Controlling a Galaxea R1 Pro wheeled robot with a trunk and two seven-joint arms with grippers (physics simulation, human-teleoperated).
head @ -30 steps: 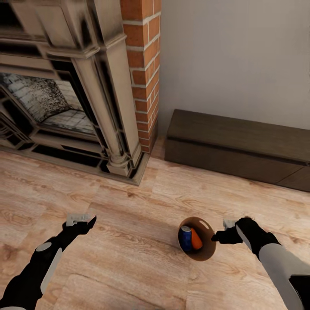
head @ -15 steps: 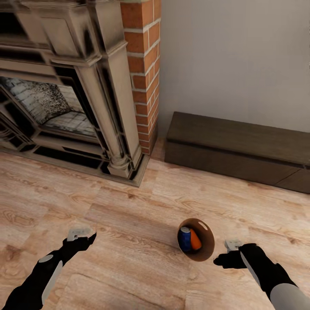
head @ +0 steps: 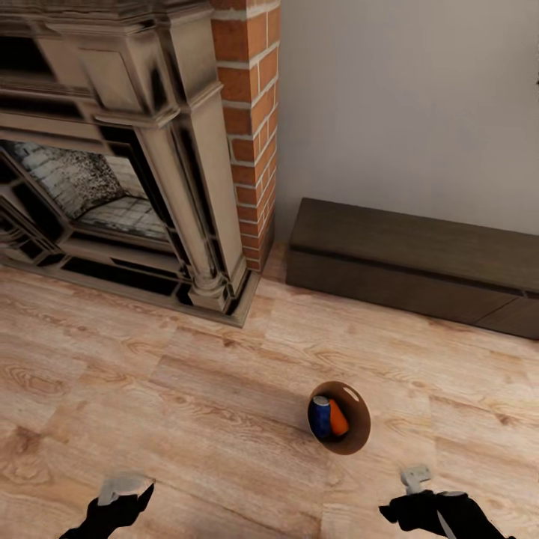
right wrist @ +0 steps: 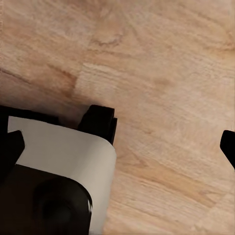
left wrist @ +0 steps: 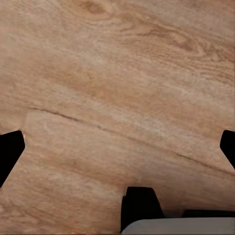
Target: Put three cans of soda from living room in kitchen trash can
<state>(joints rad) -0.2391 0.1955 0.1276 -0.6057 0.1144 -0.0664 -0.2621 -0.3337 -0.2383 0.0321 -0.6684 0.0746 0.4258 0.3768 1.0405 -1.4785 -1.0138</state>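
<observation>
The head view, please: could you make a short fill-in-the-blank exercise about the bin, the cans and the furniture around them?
1. The tash can stands on the wooden ____.
2. Inside it lie an orange can and a ____ can with a pale top.
3. The red brick column rises just right of the stone ____.
4. The low dark-brown cabinet stands against the ____.

Missing words: floor; blue; fireplace; wall
</observation>
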